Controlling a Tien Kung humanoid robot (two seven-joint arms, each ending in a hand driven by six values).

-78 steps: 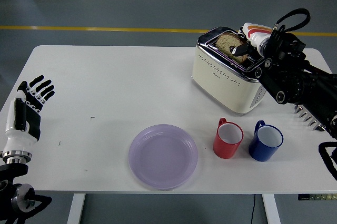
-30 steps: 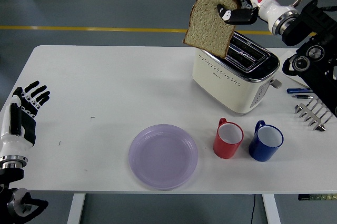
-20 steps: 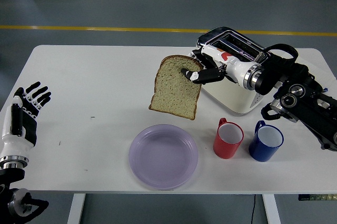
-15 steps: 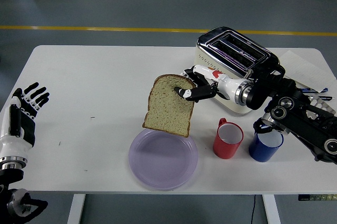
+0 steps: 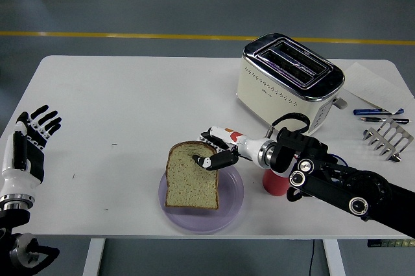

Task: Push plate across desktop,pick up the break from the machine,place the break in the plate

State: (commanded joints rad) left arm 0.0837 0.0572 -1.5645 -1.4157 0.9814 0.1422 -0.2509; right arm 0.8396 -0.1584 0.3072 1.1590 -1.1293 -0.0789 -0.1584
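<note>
A slice of brown bread [image 5: 191,175] hangs nearly upright with its lower edge on or just above the lilac plate [image 5: 231,205] near the table's front edge. My right hand [image 5: 215,153] is shut on the bread's upper right corner, the black arm stretching in from the lower right. The cream toaster [image 5: 290,80] stands at the back right with both slots empty. My left hand [image 5: 32,138] rests at the left edge with spread fingers, holding nothing.
A red cup [image 5: 273,182] sits just right of the plate, mostly hidden behind my right forearm; the blue cup is hidden. Pens [image 5: 378,115], a sheet of paper [image 5: 371,85] and a metal rack [image 5: 390,137] lie at the far right.
My right hand pulled the bread out of the toaster, swung it left and down, and now holds it over the plate. The left hand barely moved.
</note>
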